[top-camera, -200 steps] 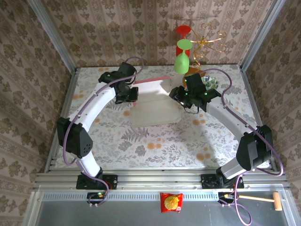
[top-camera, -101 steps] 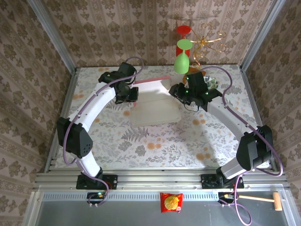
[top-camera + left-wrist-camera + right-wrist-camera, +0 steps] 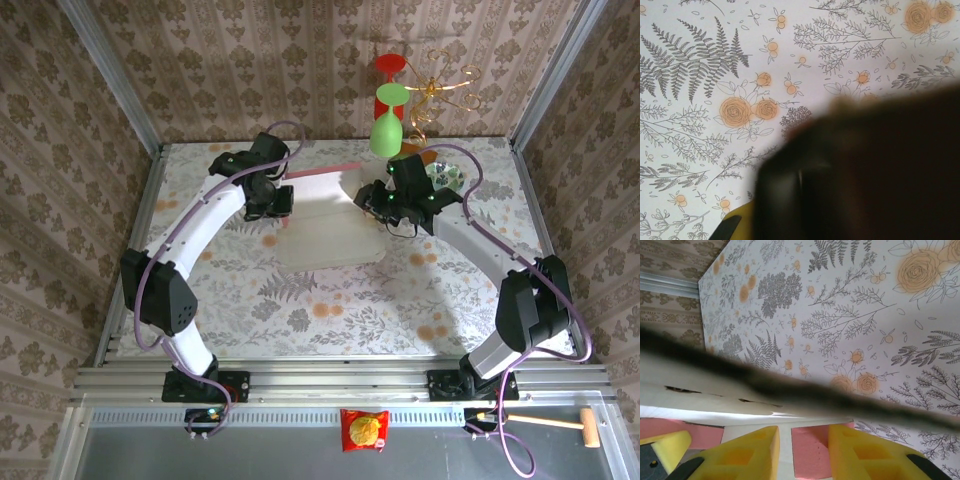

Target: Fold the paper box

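Observation:
The paper box (image 3: 330, 235) lies mid-table, whitish inside up, with a pink strip (image 3: 325, 170) along its far edge. My left gripper (image 3: 272, 202) sits at the box's far left corner. In the left wrist view a dark blur covers the jaws beside one yellow pad (image 3: 732, 226). It is shut; whether it pinches cardboard I cannot tell. My right gripper (image 3: 372, 196) is at the far right corner. In the right wrist view the right gripper (image 3: 802, 435) is open, and a pink flap (image 3: 812, 447) stands between its yellow fingers (image 3: 740, 455). A whitish panel (image 3: 690, 385) rises just beyond.
Green and red glass shapes (image 3: 387, 125) and a gold wire stand (image 3: 442, 90) stand at the back, with a small dish (image 3: 442, 174) close behind the right gripper. A snack packet (image 3: 364, 430) and a wooden mallet (image 3: 560, 423) lie on the front ledge.
My right gripper has moved slightly left at the box's far right corner, and its jaws have narrowed. The left arm has not moved.

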Motion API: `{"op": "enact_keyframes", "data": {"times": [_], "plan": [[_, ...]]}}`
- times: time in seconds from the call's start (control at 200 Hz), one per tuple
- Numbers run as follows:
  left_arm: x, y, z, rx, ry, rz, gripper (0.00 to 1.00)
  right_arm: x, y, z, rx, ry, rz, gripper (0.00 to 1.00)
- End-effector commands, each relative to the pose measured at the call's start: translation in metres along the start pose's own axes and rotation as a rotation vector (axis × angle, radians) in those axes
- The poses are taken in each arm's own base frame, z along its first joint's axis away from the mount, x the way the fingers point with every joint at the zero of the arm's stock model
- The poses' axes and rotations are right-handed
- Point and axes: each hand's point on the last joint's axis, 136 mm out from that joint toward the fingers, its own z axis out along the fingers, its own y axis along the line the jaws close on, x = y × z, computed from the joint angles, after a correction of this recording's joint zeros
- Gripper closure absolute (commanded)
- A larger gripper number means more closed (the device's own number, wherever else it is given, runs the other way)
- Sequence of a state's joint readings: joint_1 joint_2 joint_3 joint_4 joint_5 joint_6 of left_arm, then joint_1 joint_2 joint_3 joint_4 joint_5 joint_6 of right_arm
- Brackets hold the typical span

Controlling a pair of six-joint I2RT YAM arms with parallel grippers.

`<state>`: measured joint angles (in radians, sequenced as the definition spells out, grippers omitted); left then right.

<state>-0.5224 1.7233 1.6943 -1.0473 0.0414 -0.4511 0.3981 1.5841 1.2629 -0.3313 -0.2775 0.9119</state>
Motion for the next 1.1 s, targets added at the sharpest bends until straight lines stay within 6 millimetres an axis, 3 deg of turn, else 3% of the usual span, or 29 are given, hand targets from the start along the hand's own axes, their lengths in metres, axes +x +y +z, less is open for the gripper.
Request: {"op": "enact_keyframes", "data": {"times": [0.0, 0.16, 0.25, 0.385, 0.485, 0.505, 0.65, 0.805, 1.03, 1.095], "plan": [[-0.012, -0.008, -0.004, 0.033, -0.028, 0.003, 1.0, 0.01, 0.009, 0.005, -0.023, 0.04, -0.023, 0.7], [-0.013, -0.008, -0.003, 0.032, -0.026, 0.002, 1.0, 0.014, 0.01, 0.007, -0.012, 0.054, -0.031, 0.74], [-0.012, -0.007, -0.002, 0.029, -0.019, 0.004, 1.0, 0.009, 0.016, -0.004, -0.022, 0.026, -0.056, 0.74], [-0.011, 0.002, -0.004, 0.031, -0.007, 0.0, 1.0, -0.01, 0.037, -0.043, -0.064, -0.067, -0.159, 0.7], [-0.013, 0.008, -0.009, 0.049, 0.0, 0.01, 1.0, -0.031, 0.045, -0.08, -0.125, -0.155, -0.195, 0.65], [-0.014, 0.011, -0.01, 0.057, 0.003, 0.006, 1.0, -0.036, 0.05, -0.096, -0.153, -0.191, -0.207, 0.64], [-0.016, 0.016, -0.014, 0.113, 0.041, 0.028, 1.0, -0.065, 0.034, -0.137, -0.178, -0.312, -0.236, 0.6], [-0.014, 0.011, -0.015, 0.167, 0.093, 0.055, 1.0, -0.069, 0.015, -0.127, -0.09, -0.268, -0.399, 0.55], [-0.01, 0.01, -0.017, 0.176, 0.118, 0.063, 1.0, -0.07, 0.025, -0.116, -0.067, -0.217, -0.572, 0.48], [-0.008, 0.009, -0.017, 0.179, 0.123, 0.062, 1.0, -0.066, 0.021, -0.096, -0.042, -0.163, -0.6, 0.48]]}}
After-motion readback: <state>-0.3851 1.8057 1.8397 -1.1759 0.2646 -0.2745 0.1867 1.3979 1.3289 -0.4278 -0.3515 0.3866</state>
